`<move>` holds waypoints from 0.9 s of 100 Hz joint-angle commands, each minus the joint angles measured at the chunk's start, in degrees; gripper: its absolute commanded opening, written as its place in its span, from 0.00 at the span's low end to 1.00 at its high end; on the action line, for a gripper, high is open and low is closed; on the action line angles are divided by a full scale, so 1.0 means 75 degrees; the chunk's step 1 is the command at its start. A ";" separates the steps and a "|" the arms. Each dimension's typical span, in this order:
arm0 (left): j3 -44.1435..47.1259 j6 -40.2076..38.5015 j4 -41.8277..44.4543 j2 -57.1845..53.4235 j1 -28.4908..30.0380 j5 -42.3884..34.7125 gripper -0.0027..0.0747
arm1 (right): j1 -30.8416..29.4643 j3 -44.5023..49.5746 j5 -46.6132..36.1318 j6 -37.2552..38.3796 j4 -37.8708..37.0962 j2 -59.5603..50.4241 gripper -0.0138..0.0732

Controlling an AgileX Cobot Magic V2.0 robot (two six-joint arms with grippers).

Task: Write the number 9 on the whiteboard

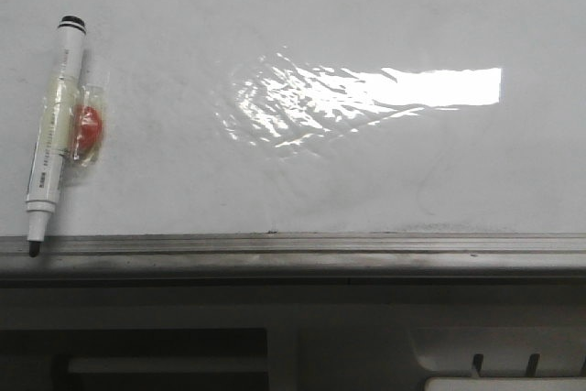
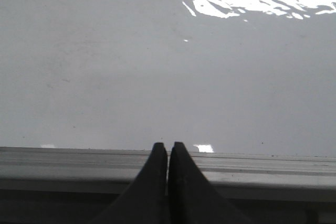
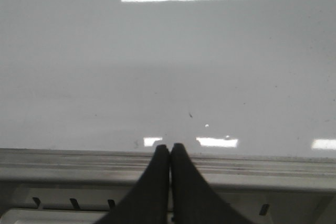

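Note:
The whiteboard (image 1: 348, 171) fills the front view, glossy white with a wrinkled glare patch and a grey metal ledge (image 1: 302, 246) along its near edge. No number 9 shows on it. A white marker (image 1: 53, 135) with a black cap end and bare black tip lies at the far left, tip on the ledge, with a red piece (image 1: 89, 127) taped to its side. My left gripper (image 2: 168, 146) is shut and empty over the ledge (image 2: 79, 163). My right gripper (image 3: 170, 147) is shut and empty over the ledge (image 3: 68, 166). Neither gripper shows in the front view.
Below the ledge, pale machine housing (image 1: 476, 345) with dark slots shows in the front view, and slots (image 3: 73, 203) show in the right wrist view. The board surface (image 2: 131, 66) ahead of both grippers is blank apart from faint smudges.

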 commanded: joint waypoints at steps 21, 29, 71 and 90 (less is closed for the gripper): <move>0.0309 -0.0013 -0.0068 -0.0201 0.0022 -0.0397 0.01 | -0.0046 0.0206 -0.0198 -0.0053 -0.0030 -0.0108 0.08; 0.0309 -0.0013 0.0042 -0.0201 0.0022 -0.0426 0.01 | -0.0046 0.0206 -0.0216 -0.0053 -0.0030 -0.0108 0.08; 0.0309 -0.0013 0.0270 -0.0201 0.0022 -0.0606 0.01 | -0.0046 0.0206 -0.0765 -0.0053 -0.0017 -0.0108 0.08; 0.0309 -0.0013 0.0294 -0.0201 0.0022 -0.1184 0.01 | -0.0046 0.0206 -0.2007 -0.0053 0.0456 -0.0108 0.08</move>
